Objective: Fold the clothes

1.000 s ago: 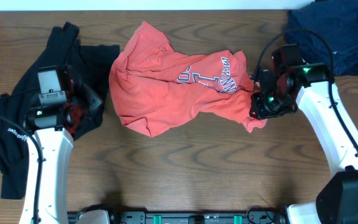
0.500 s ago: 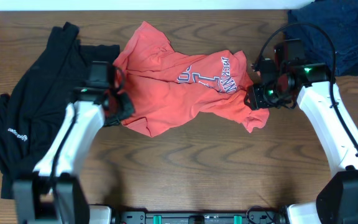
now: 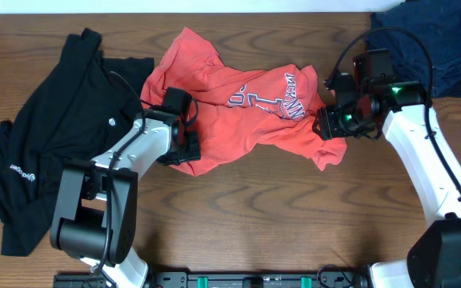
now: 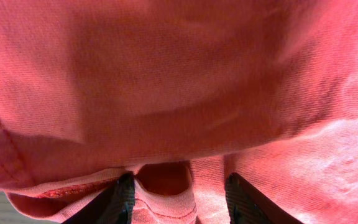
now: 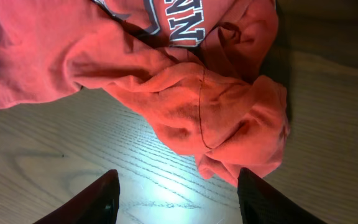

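Overhead view: left gripper has jumped from the black top to the red T-shirt, mid-table. Left wrist: its fingers are spread around the hem. Right wrist: right gripper is about half open beside the shirt's bunched corner. Folding can't start yet.

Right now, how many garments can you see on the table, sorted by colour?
red-orange T-shirt: 1
black top: 1
dark blue garment, far right corner: 1
Total: 3
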{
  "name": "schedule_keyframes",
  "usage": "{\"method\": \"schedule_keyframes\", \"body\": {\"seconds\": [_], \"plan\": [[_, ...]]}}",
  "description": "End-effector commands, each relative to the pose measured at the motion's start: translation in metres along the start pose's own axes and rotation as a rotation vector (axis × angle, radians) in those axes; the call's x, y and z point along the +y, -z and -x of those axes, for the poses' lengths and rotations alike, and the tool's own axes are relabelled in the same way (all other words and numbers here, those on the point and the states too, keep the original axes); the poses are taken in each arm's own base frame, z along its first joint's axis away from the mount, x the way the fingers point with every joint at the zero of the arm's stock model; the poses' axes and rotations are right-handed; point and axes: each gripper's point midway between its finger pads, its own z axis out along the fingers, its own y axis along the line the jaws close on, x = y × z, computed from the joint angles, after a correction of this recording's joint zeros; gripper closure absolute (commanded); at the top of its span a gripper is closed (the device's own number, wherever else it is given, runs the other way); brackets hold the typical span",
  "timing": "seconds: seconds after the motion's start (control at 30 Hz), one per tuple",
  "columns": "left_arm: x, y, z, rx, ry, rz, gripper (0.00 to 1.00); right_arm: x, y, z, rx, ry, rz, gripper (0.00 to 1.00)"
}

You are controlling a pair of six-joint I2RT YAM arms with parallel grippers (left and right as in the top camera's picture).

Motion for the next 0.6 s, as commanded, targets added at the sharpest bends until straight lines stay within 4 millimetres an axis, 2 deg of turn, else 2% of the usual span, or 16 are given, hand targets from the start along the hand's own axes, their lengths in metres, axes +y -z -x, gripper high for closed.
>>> {"method": "schedule_keyframes", "body": {"seconds": [0.0,0.07,0.13,0.27,0.37,0.47,0.57], "plan": [[0.016,-0.010,-0.002,0.006,-0.009,0.086,0.50,-0.002,0.002,0.003,-0.013,-0.012,0.001,0.40],[0.019,-0.010,-0.001,0.000,-0.009,0.102,0.51,-0.003,0.002,0.005,-0.019,-0.011,0.001,0.40],[0.019,-0.010,-0.002,0.006,-0.010,0.104,0.66,-0.003,0.002,0.006,-0.024,-0.009,0.001,0.39],[0.031,-0.004,-0.010,0.037,-0.009,0.163,0.87,-0.002,0.002,0.006,-0.026,-0.009,0.001,0.39],[0.032,0.003,-0.012,0.052,-0.007,0.170,0.94,-0.002,0.002,0.007,-0.027,-0.008,0.001,0.39],[0.030,0.014,-0.010,0.048,-0.004,0.169,0.94,-0.002,0.002,0.006,-0.025,-0.009,0.001,0.39],[0.025,0.030,-0.005,0.022,0.090,0.149,0.94,-0.003,0.002,0.003,-0.013,-0.011,0.001,0.39]]}}
